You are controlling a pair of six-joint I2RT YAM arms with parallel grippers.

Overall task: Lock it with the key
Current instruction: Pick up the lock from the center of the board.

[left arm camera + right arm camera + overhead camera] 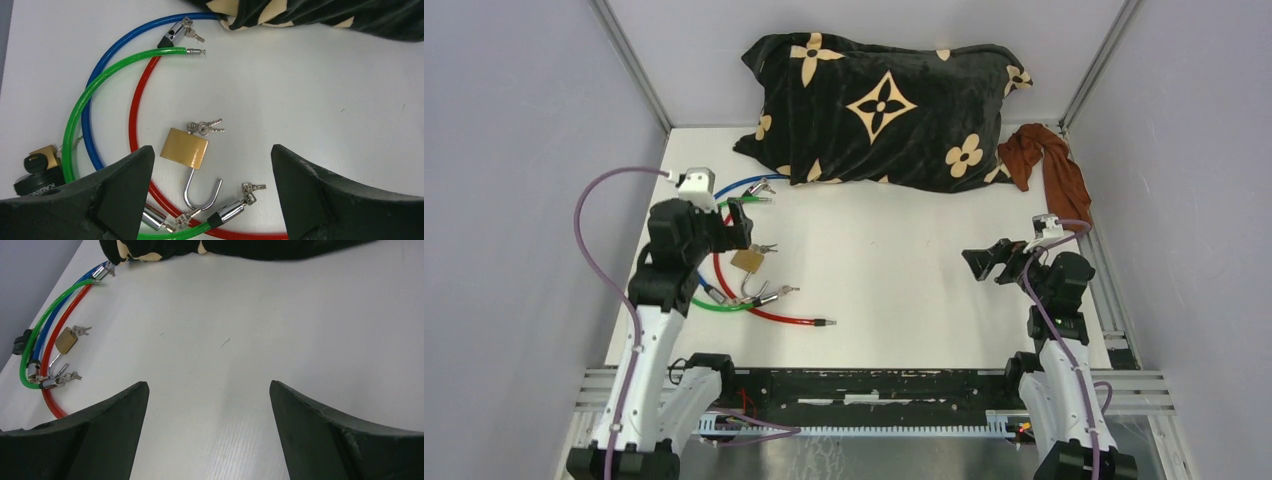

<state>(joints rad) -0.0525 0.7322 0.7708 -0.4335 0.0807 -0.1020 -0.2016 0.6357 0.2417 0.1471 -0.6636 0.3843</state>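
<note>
Left tool (pixel 210 147): mine, wide open and holding nothing. It hangs high over the table, fingers not yet around the padlock (pixel 184 148) and touching nothing.
Right tool (pixel 208 382): also spread open and empty, well apart from the padlock, over bare table (pixel 250 315) on the far right of it.
Padlock: lies flat on the table. Its brass body is free of my fingers, inside the curve of the red cable (pixel 132 115).
Shackle (pixel 202 196): one leg sits in the padlock body and the other stands clear of it, so I judge the padlock to be open.
Keys (pixel 205 128): a small bunch touching the end of the padlock opposite the shackle. I cannot tell whether one of them sits in the keyhole.
Other locks: the green cable (pixel 75 115) and blue cable (pixel 100 65) loop round the padlock's left side. Their metal ends and little keys lie just beyond its shackle and far above it.
Cushion (pixel 884 110): at the back of the table, well behind the padlock and not in my way.
Done: nothing that I can see. No key is gripped, the shackle is not pushed home and no lock is closed.
Left: take hold of the padlock or its keys, press the free leg of the shackle into the body, and turn the key to lock it.
Progress: at the very start, as I judge it, with my left tool not yet placed for a first grasp.
</note>
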